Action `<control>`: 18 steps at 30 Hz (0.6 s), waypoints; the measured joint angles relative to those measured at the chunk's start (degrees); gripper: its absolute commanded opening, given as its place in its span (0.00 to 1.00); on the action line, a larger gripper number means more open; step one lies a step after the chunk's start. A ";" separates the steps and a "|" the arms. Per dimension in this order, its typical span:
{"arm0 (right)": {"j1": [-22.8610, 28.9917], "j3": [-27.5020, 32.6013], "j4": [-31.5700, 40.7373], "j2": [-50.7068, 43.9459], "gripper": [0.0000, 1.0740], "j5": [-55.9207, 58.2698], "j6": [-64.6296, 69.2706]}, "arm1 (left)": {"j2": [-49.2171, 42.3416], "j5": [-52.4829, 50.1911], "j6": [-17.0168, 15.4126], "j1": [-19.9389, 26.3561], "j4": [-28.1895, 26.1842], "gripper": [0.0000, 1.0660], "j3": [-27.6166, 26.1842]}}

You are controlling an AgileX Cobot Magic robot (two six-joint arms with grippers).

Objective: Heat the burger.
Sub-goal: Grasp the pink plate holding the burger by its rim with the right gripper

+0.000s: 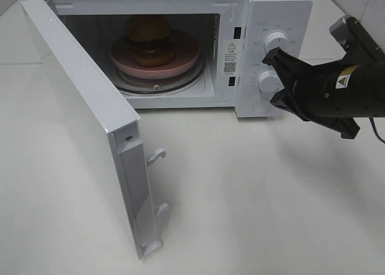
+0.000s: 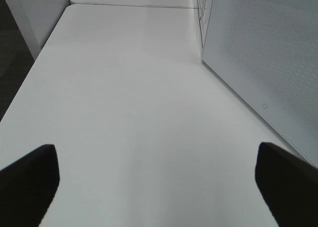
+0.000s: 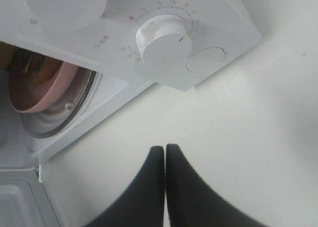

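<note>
The burger [image 1: 147, 34] sits on a pink plate [image 1: 180, 61] on the glass turntable inside the open microwave [image 1: 283, 10]. My right gripper [image 1: 281, 76] hovers just in front of the control panel by the lower knob [image 1: 267, 80]. In the right wrist view its fingers [image 3: 165, 160] are shut with nothing between them, a short way from the lower knob [image 3: 164, 38]. A sliver of the burger [image 3: 27, 68] and the plate [image 3: 47, 90] shows there too. My left gripper [image 2: 159, 182] is open and empty above bare table, outside the exterior view.
The microwave door [image 1: 84, 118] swings wide to the front left, latch hooks [image 1: 155, 156] sticking out; its outer face [image 2: 268, 53] stands beside my left gripper. An upper knob [image 1: 278, 38] and a round door button [image 3: 206, 59] sit on the panel. White table [image 1: 252, 197] lies around.
</note>
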 measured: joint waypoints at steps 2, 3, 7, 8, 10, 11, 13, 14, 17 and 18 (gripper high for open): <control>0.00 0.00 0.00 -1.43 0.02 2.35 -3.38 | 0.00 0.00 0.00 0.00 0.00 0.94 0.00; 0.00 0.00 0.00 -2.64 0.02 4.53 -6.42 | 0.00 0.00 0.00 0.00 0.00 0.94 0.00; 0.00 0.00 0.00 -5.04 0.03 9.97 -11.86 | 0.00 0.00 0.00 0.00 0.00 0.94 0.00; 0.00 0.00 0.00 -5.04 0.03 9.97 -11.86 | 0.00 0.00 0.00 0.00 0.00 0.94 0.00; 0.00 0.00 0.00 -6.13 0.03 12.78 -14.50 | 0.00 0.00 0.00 0.00 0.00 0.94 0.00; 0.00 0.00 0.00 -6.59 0.03 13.81 -15.64 | 0.00 0.00 0.00 0.00 0.00 0.94 0.00; 0.00 0.00 0.00 -7.68 0.03 16.44 -18.39 | 0.00 0.00 0.00 0.00 0.00 0.94 0.00; 0.00 0.00 0.00 -8.77 0.04 19.08 -20.68 | 0.00 0.00 0.00 0.00 0.00 0.94 0.00; 0.00 0.06 0.00 -10.43 0.04 22.35 -23.20 | 0.00 0.00 0.00 0.00 0.00 0.94 0.00; 0.00 0.06 0.00 -10.43 0.04 22.35 -23.20 | 0.00 0.00 0.00 0.00 0.00 0.94 0.00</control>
